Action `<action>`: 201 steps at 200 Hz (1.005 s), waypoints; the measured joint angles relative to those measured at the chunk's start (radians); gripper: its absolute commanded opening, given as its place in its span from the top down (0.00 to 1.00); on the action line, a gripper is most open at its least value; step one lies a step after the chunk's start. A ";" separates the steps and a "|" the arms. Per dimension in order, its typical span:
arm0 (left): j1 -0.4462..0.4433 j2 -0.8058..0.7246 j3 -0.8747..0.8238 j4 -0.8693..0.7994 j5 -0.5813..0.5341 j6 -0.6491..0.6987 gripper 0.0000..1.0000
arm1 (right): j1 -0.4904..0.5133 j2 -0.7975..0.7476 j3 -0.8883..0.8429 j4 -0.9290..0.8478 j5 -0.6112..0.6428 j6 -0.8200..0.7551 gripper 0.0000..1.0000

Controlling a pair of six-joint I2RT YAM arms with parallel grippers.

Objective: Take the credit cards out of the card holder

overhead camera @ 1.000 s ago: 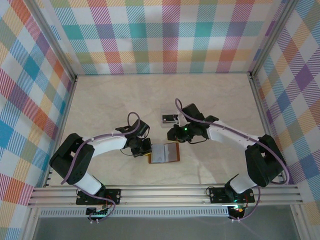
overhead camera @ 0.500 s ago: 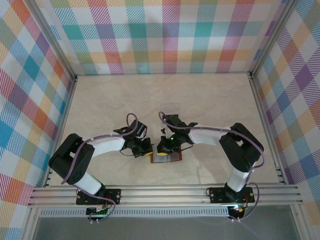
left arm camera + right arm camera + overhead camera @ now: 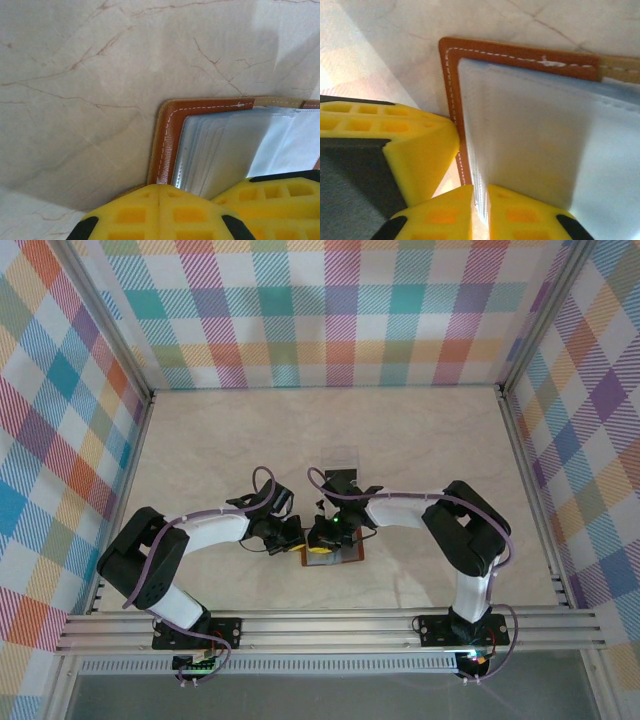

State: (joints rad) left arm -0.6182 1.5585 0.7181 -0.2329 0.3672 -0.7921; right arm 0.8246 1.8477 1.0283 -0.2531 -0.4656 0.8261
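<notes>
Marble-look tabletop inside pastel plaid walls, with two robot arms meeting at one spot. The left gripper has its two yellow fingers pressed together with no gap, their tips at the stitched brown corner of the card holder. Just beside it, the right gripper has its jaws almost together, pinching the edge of the stacked pale grey-blue layers inside that same corner. Whether the pinched layer is a credit card or a sleeve cannot be told, nor can the cards be counted. The one card holder lies open and flat beneath both grippers, its long axis running side to side across the table. Beyond the jaws, well apart, sits one clear plastic square.
</notes>
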 measured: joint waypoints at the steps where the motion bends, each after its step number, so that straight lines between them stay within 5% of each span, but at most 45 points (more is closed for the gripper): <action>1: 0.000 0.000 0.000 0.000 0.000 0.000 0.94 | 0.000 0.000 0.002 -0.002 0.002 -0.002 0.74; 114: 0.001 0.000 0.001 -0.002 0.000 0.011 0.94 | 0.008 -0.064 0.068 -0.268 0.224 -0.072 0.54; 201: 0.001 0.004 0.012 -0.018 -0.001 0.023 0.94 | 0.008 -0.091 0.094 -0.431 0.380 -0.117 0.51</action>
State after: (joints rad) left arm -0.6170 1.5627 0.7300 -0.2508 0.3660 -0.7692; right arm 0.8330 1.7565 1.1221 -0.6842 -0.0853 0.7094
